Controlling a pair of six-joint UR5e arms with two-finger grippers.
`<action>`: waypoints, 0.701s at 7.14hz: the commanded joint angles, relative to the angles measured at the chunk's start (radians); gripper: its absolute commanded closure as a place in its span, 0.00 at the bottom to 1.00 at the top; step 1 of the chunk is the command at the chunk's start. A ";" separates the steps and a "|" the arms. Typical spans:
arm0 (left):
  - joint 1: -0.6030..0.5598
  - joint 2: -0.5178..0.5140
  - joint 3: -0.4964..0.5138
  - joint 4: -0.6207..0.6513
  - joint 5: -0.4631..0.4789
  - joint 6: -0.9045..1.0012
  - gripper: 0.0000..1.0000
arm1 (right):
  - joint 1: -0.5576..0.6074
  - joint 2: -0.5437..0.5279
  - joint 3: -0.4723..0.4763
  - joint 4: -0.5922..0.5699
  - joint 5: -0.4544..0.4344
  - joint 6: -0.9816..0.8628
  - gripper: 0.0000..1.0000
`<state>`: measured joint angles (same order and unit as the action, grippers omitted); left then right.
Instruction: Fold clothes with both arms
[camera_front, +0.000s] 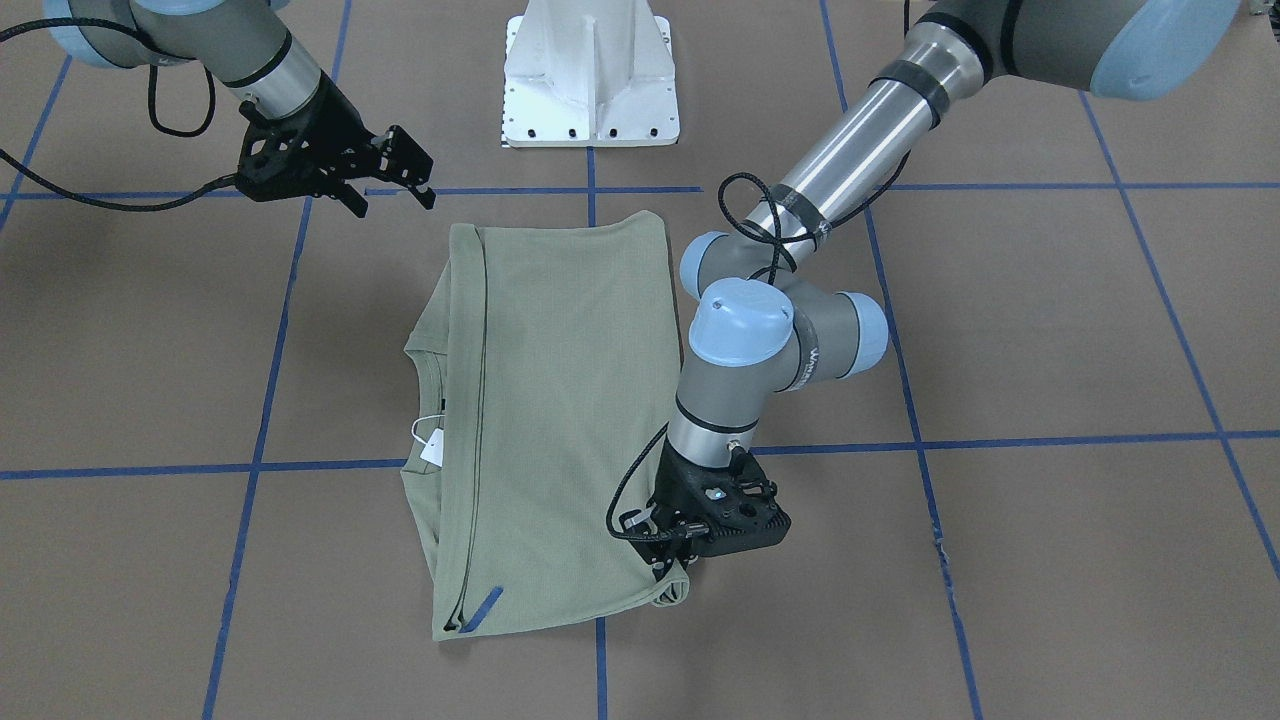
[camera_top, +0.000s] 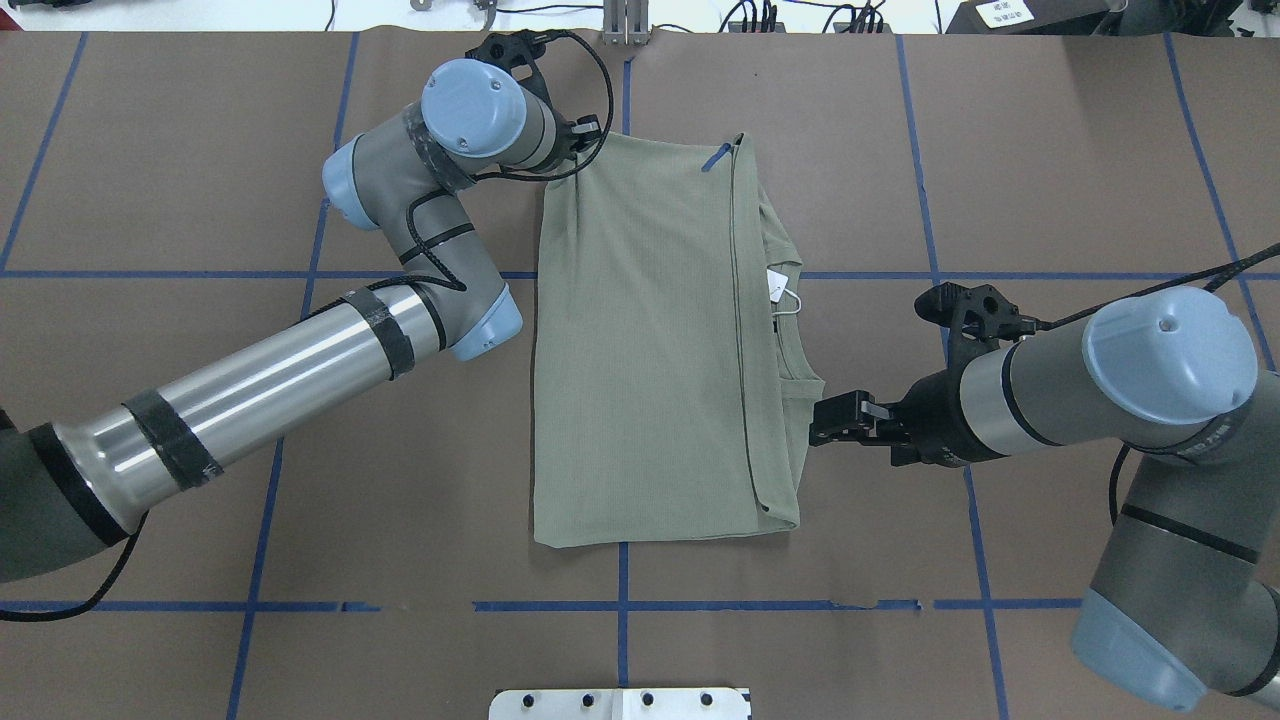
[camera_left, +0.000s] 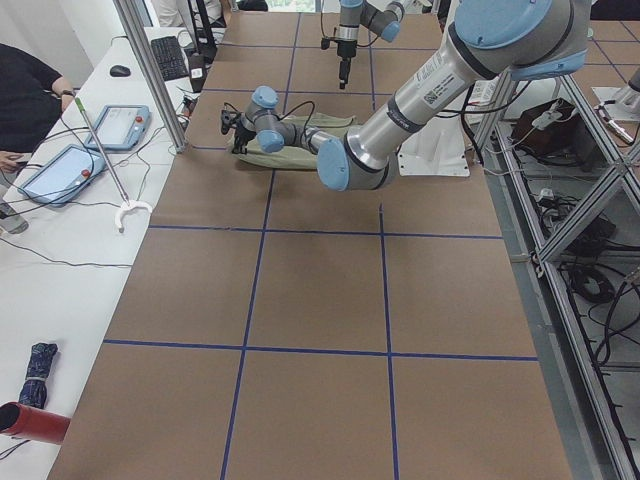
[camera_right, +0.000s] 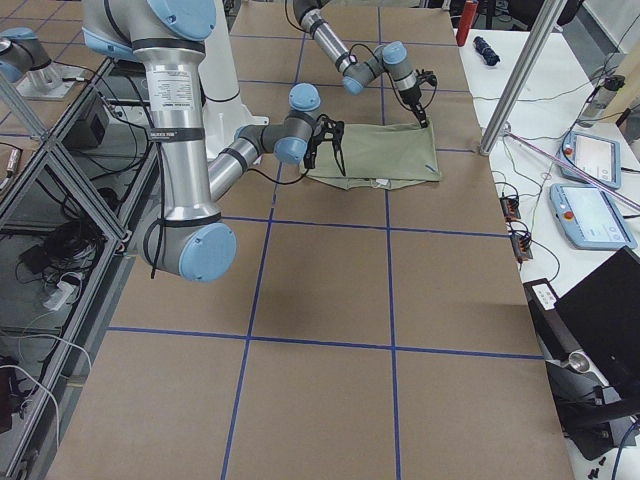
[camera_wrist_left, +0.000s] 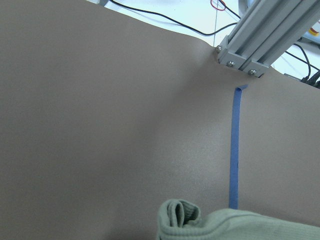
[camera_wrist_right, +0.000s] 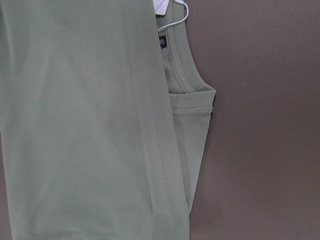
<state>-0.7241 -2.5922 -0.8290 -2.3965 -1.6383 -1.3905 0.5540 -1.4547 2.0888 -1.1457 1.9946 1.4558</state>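
Nearest the front-facing camera, the left gripper (camera_front: 668, 568) stands fingers-down on the 5 o'clock corner of the sage-green shirt (camera_front: 560, 420), where the fabric bunches; whether it grips the cloth I cannot tell. The shirt lies folded lengthwise mid-tabletop (camera_front: 1050, 330), its hang tag (camera_front: 432, 449) at 9 o'clock. At 11 o'clock the right gripper (camera_front: 395, 198) hovers, jaws apart. It should probably stay there while the left gripper opens.
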 joint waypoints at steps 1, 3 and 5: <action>-0.004 0.000 0.004 -0.041 0.009 0.021 0.00 | 0.003 -0.001 -0.001 0.000 -0.020 0.000 0.00; -0.053 0.023 -0.028 -0.018 -0.111 0.091 0.00 | 0.000 -0.001 -0.004 -0.059 -0.049 -0.015 0.00; -0.064 0.149 -0.248 0.154 -0.193 0.178 0.00 | -0.005 0.087 -0.019 -0.217 -0.071 -0.053 0.00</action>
<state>-0.7790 -2.5096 -0.9542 -2.3454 -1.7748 -1.2755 0.5522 -1.4198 2.0778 -1.2632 1.9341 1.4297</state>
